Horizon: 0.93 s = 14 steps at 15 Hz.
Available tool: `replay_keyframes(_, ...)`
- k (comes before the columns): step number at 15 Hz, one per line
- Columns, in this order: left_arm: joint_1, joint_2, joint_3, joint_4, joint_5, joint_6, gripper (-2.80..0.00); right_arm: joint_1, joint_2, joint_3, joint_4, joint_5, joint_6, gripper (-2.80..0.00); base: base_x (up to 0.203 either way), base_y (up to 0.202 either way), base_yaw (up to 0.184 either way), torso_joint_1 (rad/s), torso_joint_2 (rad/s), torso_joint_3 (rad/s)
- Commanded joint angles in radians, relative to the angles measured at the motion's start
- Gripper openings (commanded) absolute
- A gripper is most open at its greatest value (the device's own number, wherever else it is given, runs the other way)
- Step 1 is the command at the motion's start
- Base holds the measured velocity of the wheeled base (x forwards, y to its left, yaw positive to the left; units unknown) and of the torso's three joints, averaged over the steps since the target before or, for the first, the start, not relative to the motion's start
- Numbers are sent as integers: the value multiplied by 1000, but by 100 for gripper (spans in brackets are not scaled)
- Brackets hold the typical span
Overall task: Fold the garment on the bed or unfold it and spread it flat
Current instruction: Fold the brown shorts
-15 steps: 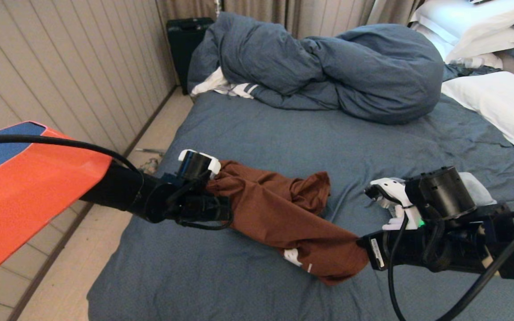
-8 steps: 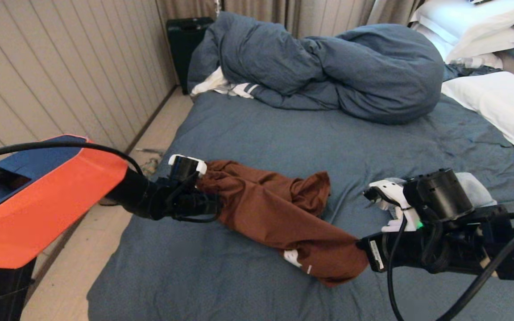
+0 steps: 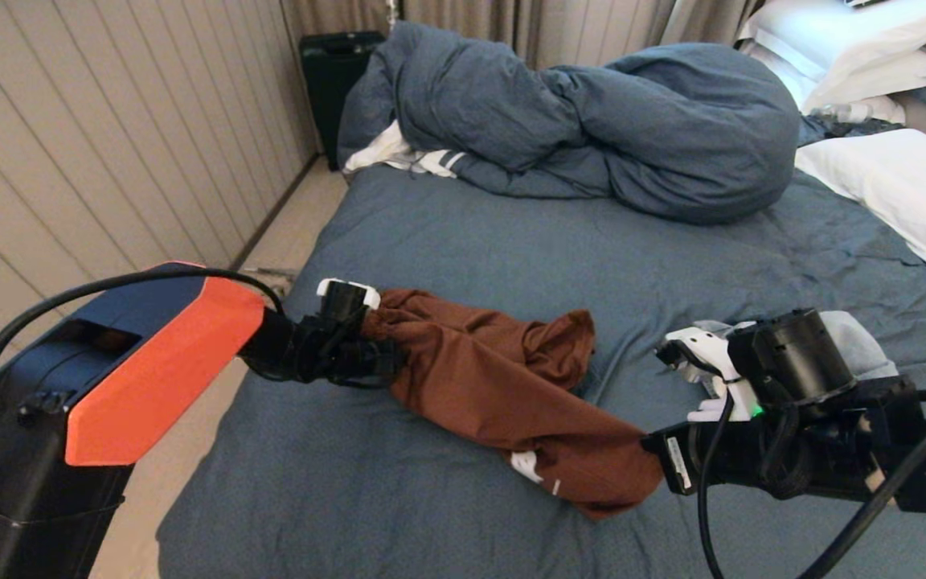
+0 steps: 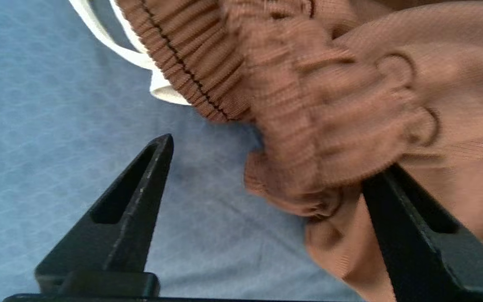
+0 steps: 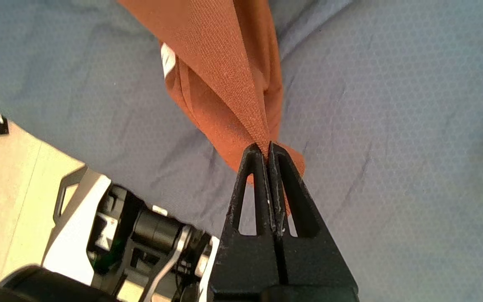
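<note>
A pair of rust-brown shorts (image 3: 503, 394) lies bunched and twisted on the slate-blue sheet of the bed (image 3: 559, 257), stretched as a rumpled band between the two grippers, on the near half of the bed well short of the heaped blue duvet (image 3: 592, 121). The left gripper (image 3: 374, 354) sits at the end of the shorts nearest the bed's left edge, low over the sheet; in the left wrist view its jaws stand wide apart, one black finger (image 4: 132, 201) over bare sheet and the other partly hidden under the cloth, and the ribbed elastic waistband (image 4: 308, 126) lies loose between and just ahead of them — nothing is clamped. A white drawstring (image 4: 111, 46) trails from the waistband onto the sheet. The right gripper (image 5: 268, 149) is at the opposite end of the shorts, toward the bed's near edge, with its jaws pressed together on a thin pinch of the brown fabric, which fans out from the tips and drapes down to the sheet. In the head view that gripper (image 3: 656, 442) meets the lowest corner of the shorts, beside a small white label (image 3: 529, 465) on the cloth. White pillows (image 3: 897, 193) lie along the bed's right side, beyond the duvet and well apart from the shorts.
</note>
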Motion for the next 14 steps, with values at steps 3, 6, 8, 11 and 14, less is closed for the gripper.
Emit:
replay_keyframes(3, -8, 44, -55, 33, 7, 20, -280, -1, 10, 3, -9, 0, 0, -280, 0, 0, 0, 0, 0, 0)
replay_keyframes(6, -12, 39, -52, 29, 10, 15, -280, -1, 13, 5, -9, 0, 0, -280, 0, 0, 0, 0, 0, 0)
replay_keyframes(8, -29, 28, -32, 29, 10, 7, -280, -4, 17, 3, -9, -2, 0, -280, 0, 0, 0, 0, 0, 0)
replay_keyframes(11, -53, -56, 79, 24, 11, -5, -280, -6, 12, -3, -9, -2, 1, -280, 0, 0, 0, 0, 0, 0)
replay_keyframes(14, -68, -225, 293, 22, 10, 4, -280, 0, 5, 8, -6, -2, 15, -280, 0, 0, 0, 0, 0, 0)
